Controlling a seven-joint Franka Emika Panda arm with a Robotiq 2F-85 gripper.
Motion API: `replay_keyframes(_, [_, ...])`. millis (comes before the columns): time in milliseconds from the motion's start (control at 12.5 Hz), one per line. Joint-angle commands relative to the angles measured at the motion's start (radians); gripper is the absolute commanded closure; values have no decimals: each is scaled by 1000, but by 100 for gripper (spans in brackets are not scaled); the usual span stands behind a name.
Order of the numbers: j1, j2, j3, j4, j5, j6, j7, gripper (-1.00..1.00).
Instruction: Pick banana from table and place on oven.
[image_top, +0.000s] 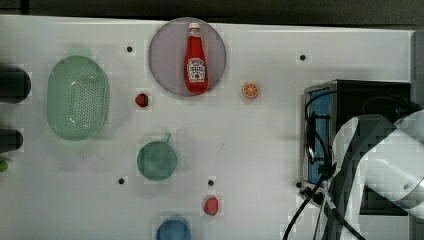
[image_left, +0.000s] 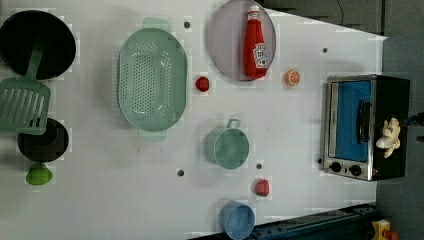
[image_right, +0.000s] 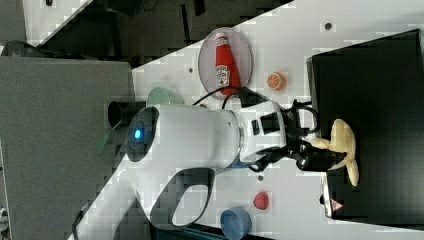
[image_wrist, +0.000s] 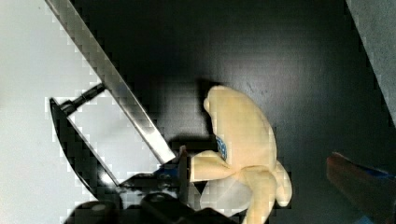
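I go across the left view from its left: one black pan (image_left: 37, 42) with one green slotted spatula (image_left: 24, 100) laid over its rim, so the handle is propped and out of the work area; one smaller black bowl (image_left: 44, 141) and one green round fruit (image_left: 39, 174) just beside it; one green colander (image_left: 152, 79) sitting upright on the table (image_left: 100, 200), parked clear of my reach path; two strawberries, one (image_left: 202, 83) near the colander, one (image_left: 261, 187) lower down; one green cup (image_left: 227, 146) mid-table and one blue cup (image_left: 237, 220) at the near edge, both mouth-up; one grey plate (image_left: 225, 35) with one ketchup bottle (image_left: 255, 42) lying flat on it, I judge so it can't tip; one orange slice (image_left: 292, 77) loose beside the plate; then one oven (image_left: 395, 95) at the left view's right, door shut, flat black top free as a shelf; one banana (image_left: 389, 137) lies on that top near the front edge above the knobs, peel flaps splayed, which I judge keeps it from rolling; the gripper (image_right: 330, 161) sits right at the banana in the right view; the wrist view shows the fingers (image_wrist: 183, 168) spread to either side of the fruit, one dark finger by the peel and the other well apart, so I read the jaws as wide open with nothing clamped; banana is down on the oven, placement looks done to me.
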Motion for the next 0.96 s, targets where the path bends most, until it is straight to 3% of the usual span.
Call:
replay_keyframes(80, [34, -75, 43, 115, 18, -61, -34, -100])
replay_keyframes(320, [73, -142, 158, 135, 44, -233, 49, -100])
replay_keyframes(800, [106, -271, 412, 122, 57, -269, 737, -100])
replay_keyframes(960, [107, -322, 449, 99, 57, -378, 903, -100])
